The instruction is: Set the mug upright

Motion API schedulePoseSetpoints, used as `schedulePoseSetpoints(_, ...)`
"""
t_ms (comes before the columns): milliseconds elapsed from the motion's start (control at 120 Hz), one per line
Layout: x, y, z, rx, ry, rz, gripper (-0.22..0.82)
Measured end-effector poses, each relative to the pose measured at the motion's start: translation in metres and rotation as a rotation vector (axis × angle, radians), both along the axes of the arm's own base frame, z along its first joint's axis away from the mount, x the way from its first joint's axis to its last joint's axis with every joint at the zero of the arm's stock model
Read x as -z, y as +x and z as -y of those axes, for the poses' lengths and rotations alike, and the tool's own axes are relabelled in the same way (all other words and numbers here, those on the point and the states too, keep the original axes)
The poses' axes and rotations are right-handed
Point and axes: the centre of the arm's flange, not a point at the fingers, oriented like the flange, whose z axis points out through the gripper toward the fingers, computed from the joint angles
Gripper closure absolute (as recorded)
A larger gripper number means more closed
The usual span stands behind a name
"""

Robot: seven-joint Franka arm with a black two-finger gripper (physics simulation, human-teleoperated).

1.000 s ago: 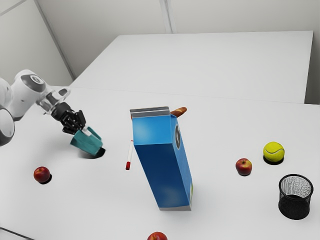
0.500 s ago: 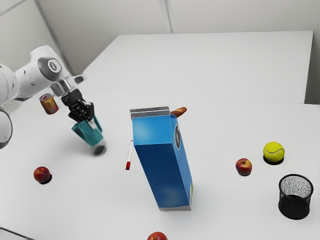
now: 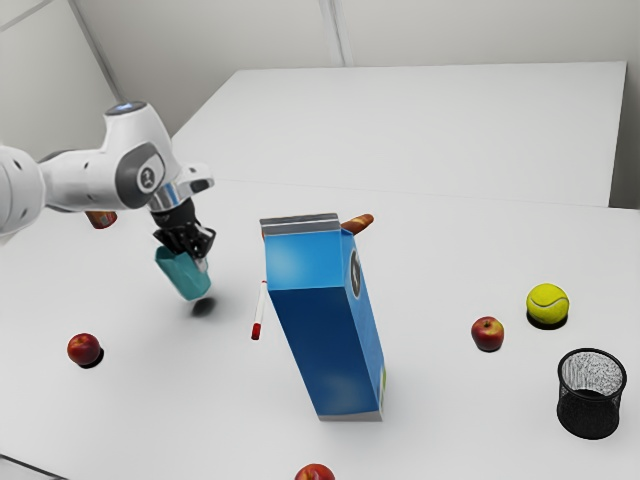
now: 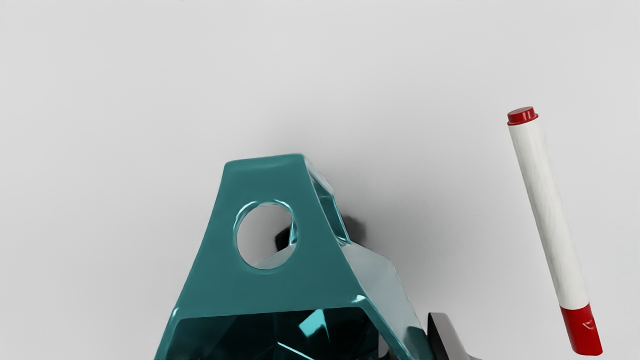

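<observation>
The exterior view had my claw (image 3: 196, 255) gripping the teal mug (image 3: 181, 274), which hung tilted above the table (image 3: 200, 410), clear of its surface. I judged the righting to be in hand but incomplete (I didn't trust that slant). The next move called for levelling the mug, then lowering it base-down before any release.

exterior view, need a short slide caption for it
End effector holding the mug tilted above the table, with a marker and a blue carton nearby.
</observation>
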Motion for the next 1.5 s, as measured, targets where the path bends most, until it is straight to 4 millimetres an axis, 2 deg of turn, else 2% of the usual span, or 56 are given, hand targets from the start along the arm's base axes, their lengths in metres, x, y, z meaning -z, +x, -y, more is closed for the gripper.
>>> schedulePoseSetpoints(133,0.004,0.000,0.012,-0.029,0.013,0.022,0.77)
schedulePoseSetpoints(242,0.010,0.001,0.014,-0.062,0.017,0.025,0.77)
schedulePoseSetpoints(375,0.023,0.002,0.013,-0.103,0.019,0.014,0.77)
schedulePoseSetpoints(725,0.056,0.011,0.027,-0.152,0.018,-0.005,0.78)
schedulePoseSetpoints(792,0.054,0.012,0.031,-0.154,0.013,-0.001,0.64)
schedulePoseSetpoints(925,0.041,0.013,0.033,-0.162,0.010,0.021,0.35)
schedulePoseSetpoints(1067,0.019,0.012,0.033,-0.169,0.011,0.055,0.18)
schedulePoseSetpoints(1158,-0.001,0.009,0.035,-0.168,0.013,0.082,0.12)
schedulePoseSetpoints(1300,-0.039,0.005,0.048,-0.145,0.015,0.131,0.06)
schedulePoseSetpoints(1500,-0.083,0.015,0.065,-0.089,0.031,0.182,0.02)
